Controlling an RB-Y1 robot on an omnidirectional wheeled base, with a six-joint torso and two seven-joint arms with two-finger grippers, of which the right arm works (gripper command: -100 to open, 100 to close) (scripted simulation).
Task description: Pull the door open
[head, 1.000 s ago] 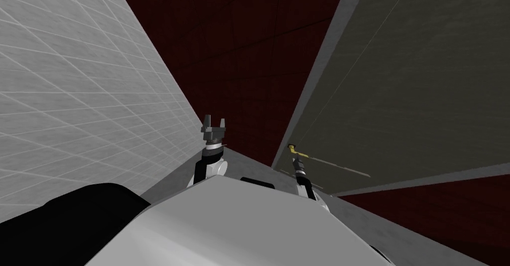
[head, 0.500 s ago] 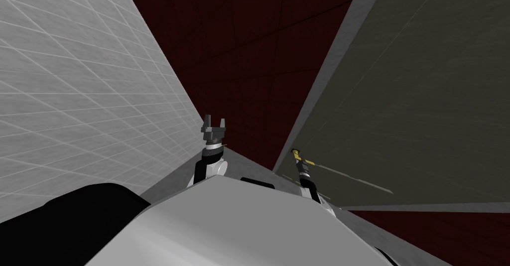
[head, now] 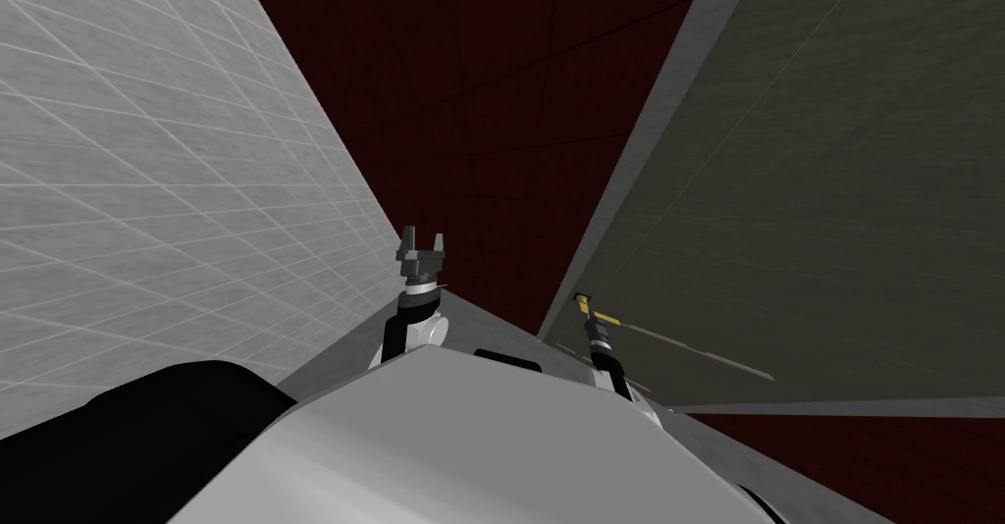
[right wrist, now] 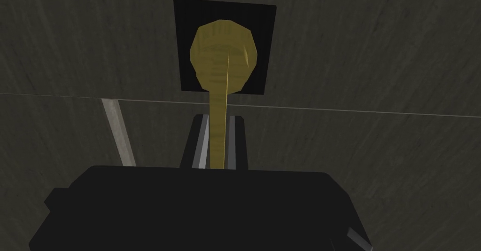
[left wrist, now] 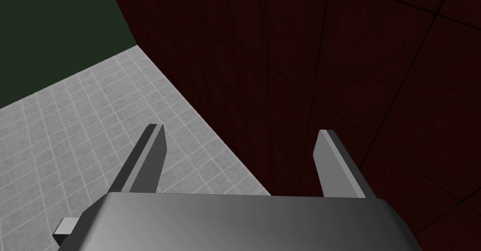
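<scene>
Right gripper [right wrist: 218, 121] is on the door handle [right wrist: 223, 55]. My two fingers [right wrist: 201, 140] are pinching the thin yellow lever from both sides, just below the round yellow end, which sits on a black square plate [right wrist: 188, 18]. The plate is flat against the door [right wrist: 376, 74], a dull olive-grey panel with a faint grain.

From the head camera the door [head: 834, 204] is to my right and runs off into the corner. It has a pale grey edge [head: 638, 155] along the side facing the dark red surface [head: 491, 106]. The handle [head: 601, 321] is low on the door near that edge, and my right gripper [head: 592, 330] reaches up to it from beside my chest.

Left gripper [head: 422, 241] is held up in front of me, well apart from the door. Its fingers [left wrist: 150, 159] are spread wide with nothing between them. A white tiled surface [head: 147, 204] is on my left, next to the dark red one.
</scene>
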